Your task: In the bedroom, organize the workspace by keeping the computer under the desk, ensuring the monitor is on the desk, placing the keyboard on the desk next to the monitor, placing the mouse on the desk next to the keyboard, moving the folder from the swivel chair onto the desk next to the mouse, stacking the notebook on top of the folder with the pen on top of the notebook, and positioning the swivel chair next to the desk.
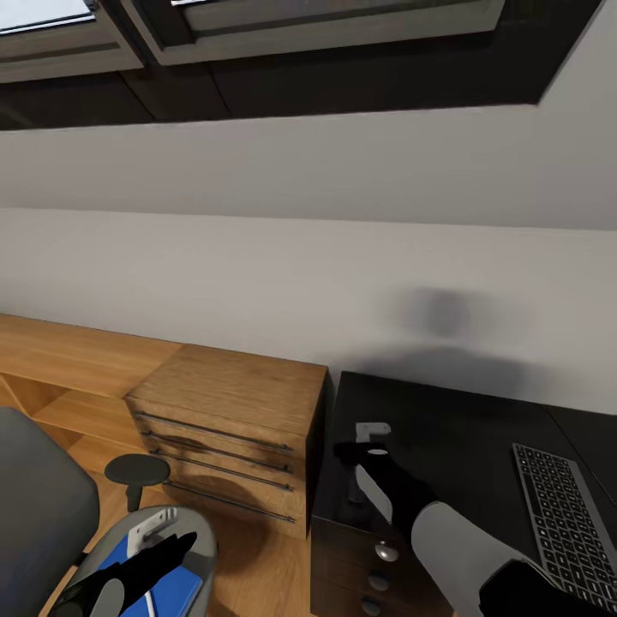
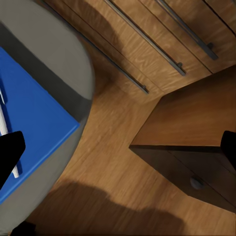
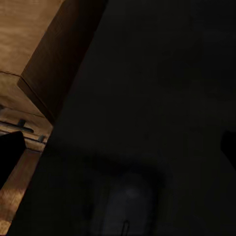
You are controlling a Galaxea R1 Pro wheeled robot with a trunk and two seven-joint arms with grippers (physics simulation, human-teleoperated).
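Folder step: our left gripper (image 1: 167, 548), jaws apart, hovers over the blue folder (image 1: 176, 591) on the swivel chair (image 1: 51, 514); right gripper (image 1: 364, 446), jaws apart, above the worktop (image 1: 463, 428); next, lower and clamp.

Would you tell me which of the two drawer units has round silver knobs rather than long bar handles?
The black drawer unit under the desk has them, below the right gripper. The wooden dresser beside it carries long bars.
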